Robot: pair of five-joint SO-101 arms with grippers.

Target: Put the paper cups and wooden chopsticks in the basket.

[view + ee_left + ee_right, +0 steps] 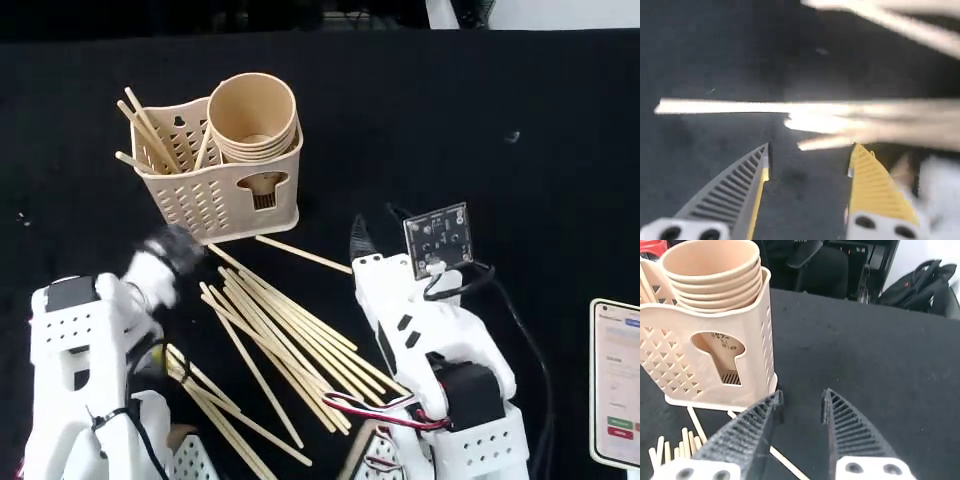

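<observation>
A beige slotted basket [215, 195] stands at the back left and holds a stack of paper cups [252, 115] and a few wooden chopsticks [150, 135]. Several loose chopsticks [290, 335] lie fanned out on the black cloth in front of it. My left gripper [811, 150] is open, its tips just short of a bundle of chopsticks [840, 117]. My right gripper [802, 396] is open and empty, well up over the cloth beside the basket [705, 365] with its cups [715, 270]. A single chopstick [696, 426] lies near its fingers.
A phone [615, 385] lies at the table's right edge. Both arm bases [80, 380] [460, 400] stand along the front edge. A backpack [920, 285] and a chair sit beyond the table. Bare black cloth extends right of the basket.
</observation>
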